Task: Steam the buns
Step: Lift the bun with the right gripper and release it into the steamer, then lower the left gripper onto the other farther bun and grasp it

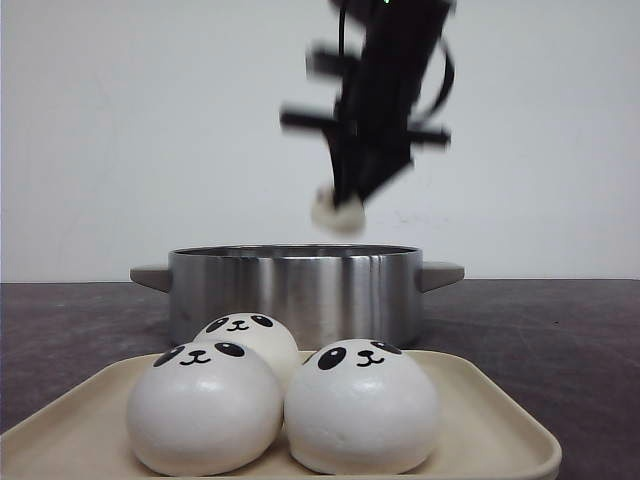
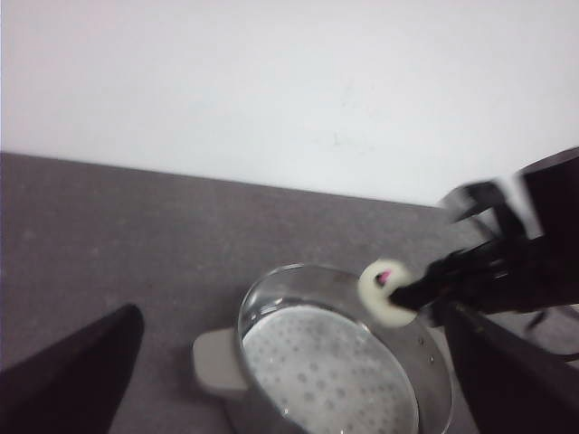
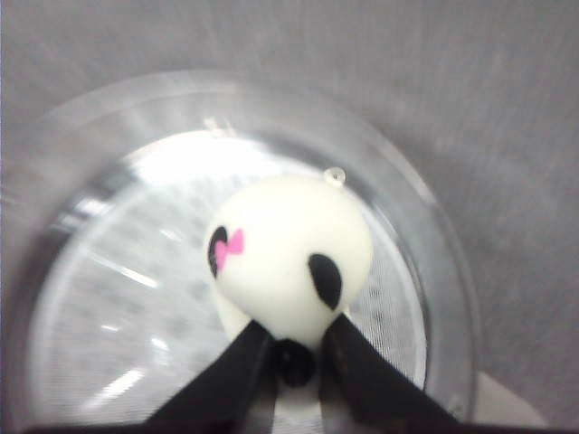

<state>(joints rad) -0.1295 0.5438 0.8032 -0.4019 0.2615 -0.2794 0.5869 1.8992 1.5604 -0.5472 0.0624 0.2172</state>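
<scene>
Right end effector (image 3: 294, 348) (clamping bun (image 3: 289, 258)) above pot (image 3: 434, 226)

The black right gripper (image 1: 345, 205) is motion-smeared in the front view, and the small white panda-faced bun (image 1: 337, 212) between its fingertips shows only as a pale blur. Below it, the round steel pot's (image 1: 295, 290) inside is hidden by its wall. The beige tray (image 1: 500, 420) nearer the camera is cut off by the picture's edges.

Plain white wall (image 1: 150, 130) behind a dark grey speckled tabletop (image 1: 560, 330), evenly lit.
</scene>
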